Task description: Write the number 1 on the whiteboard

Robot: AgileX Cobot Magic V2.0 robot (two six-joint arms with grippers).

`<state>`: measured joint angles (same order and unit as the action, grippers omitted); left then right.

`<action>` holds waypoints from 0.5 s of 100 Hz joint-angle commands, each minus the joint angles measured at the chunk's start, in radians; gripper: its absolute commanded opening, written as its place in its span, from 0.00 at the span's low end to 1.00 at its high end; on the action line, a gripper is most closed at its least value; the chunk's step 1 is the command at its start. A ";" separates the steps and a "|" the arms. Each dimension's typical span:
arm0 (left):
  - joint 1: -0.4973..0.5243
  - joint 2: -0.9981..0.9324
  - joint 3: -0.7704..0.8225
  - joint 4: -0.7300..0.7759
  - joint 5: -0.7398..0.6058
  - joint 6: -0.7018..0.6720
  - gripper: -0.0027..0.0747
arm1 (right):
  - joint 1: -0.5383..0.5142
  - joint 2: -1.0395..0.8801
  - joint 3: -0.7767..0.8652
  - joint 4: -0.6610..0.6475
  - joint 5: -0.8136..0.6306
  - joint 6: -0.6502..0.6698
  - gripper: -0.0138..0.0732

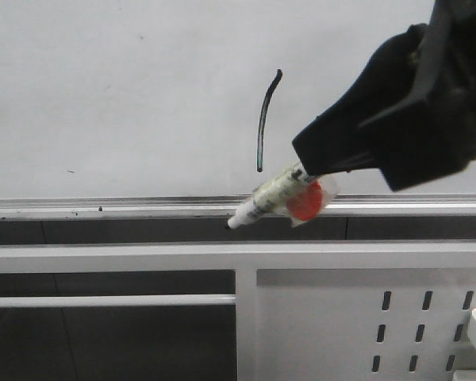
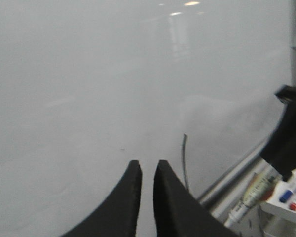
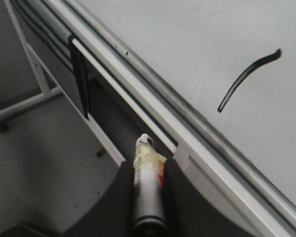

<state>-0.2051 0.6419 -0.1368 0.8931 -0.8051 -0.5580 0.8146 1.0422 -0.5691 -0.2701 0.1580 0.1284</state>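
Observation:
The whiteboard [image 1: 127, 95] fills the upper front view, with a silver rail [image 1: 103, 208] along its lower edge. The number 1 [image 1: 266, 119] is a thin black, slightly curved stroke with a small hook at its top. It also shows in the left wrist view [image 2: 184, 158] and the right wrist view [image 3: 246, 79]. My right gripper [image 1: 309, 171] is shut on a white marker [image 1: 270, 194] wrapped in yellowish tape. The marker tip [image 1: 230, 225] sits just below the rail, off the board, under the stroke. My left gripper [image 2: 147, 165] faces the board left of the stroke, empty, with its jaws almost together.
A white frame with a slotted metal panel [image 1: 341, 317] runs below the rail. A red-orange piece [image 1: 305, 202] sits by the marker at the gripper. A white horizontal bar [image 1: 103, 301] crosses the dark gap at lower left.

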 commanded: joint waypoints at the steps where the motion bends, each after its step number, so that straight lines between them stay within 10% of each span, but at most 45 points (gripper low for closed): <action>1: 0.002 0.002 -0.047 0.133 -0.077 -0.063 0.28 | 0.044 -0.015 -0.095 -0.031 0.080 -0.004 0.08; 12: 0.002 0.004 -0.068 0.279 -0.077 -0.095 0.46 | 0.070 -0.010 -0.173 -0.044 0.154 -0.004 0.08; 50: 0.002 0.090 -0.095 0.386 -0.075 -0.100 0.41 | 0.151 0.072 -0.360 -0.044 0.272 -0.019 0.08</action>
<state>-0.2051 0.6848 -0.1939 1.3138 -0.8472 -0.6427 0.9494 1.0977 -0.8695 -0.2926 0.4590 0.1225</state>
